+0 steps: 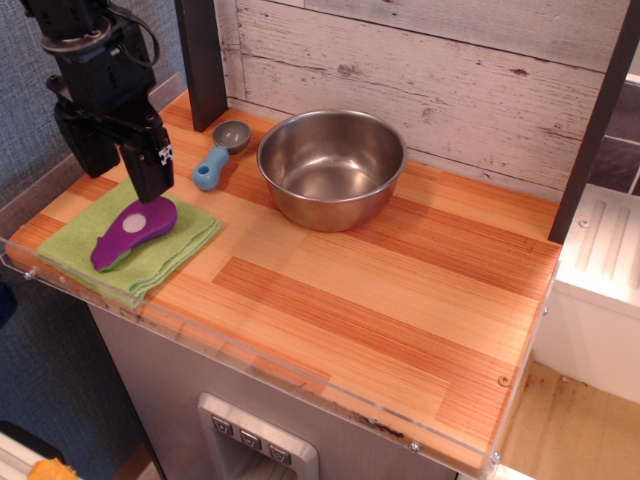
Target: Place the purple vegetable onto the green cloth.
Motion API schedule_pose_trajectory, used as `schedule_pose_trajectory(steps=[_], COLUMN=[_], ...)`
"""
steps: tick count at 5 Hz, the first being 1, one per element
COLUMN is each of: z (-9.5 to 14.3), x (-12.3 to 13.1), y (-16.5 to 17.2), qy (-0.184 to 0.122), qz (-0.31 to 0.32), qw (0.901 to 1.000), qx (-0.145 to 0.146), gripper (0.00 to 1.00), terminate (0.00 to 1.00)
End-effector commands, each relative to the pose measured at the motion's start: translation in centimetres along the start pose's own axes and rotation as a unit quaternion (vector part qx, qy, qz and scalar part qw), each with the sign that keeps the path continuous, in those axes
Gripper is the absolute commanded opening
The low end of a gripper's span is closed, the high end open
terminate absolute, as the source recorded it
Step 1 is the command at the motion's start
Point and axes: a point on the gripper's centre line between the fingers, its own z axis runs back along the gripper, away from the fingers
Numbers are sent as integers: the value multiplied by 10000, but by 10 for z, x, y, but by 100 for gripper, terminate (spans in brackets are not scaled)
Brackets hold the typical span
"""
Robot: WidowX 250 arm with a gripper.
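The purple vegetable (135, 232), a flat toy eggplant half with a pale round spot, lies on the green cloth (70, 240) at the left front of the wooden counter. It rests free, with nothing gripping it. My gripper (122, 182) hangs just above and behind the vegetable. Its black fingers (150, 172) are spread apart and empty.
A steel bowl (332, 165) stands at the back middle of the counter. A blue-handled grey scoop (212, 165) lies between the bowl and the cloth. A dark post (203, 60) rises at the back left. A clear acrylic lip (250, 370) runs along the front edge.
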Motion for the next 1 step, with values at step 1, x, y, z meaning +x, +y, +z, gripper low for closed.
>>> schedule_pose_trajectory(steps=[1], z=[15], x=[0], y=[-8], qy=[-194], qz=[-20], qw=[9997], qx=[154], gripper=[100], terminate=[100])
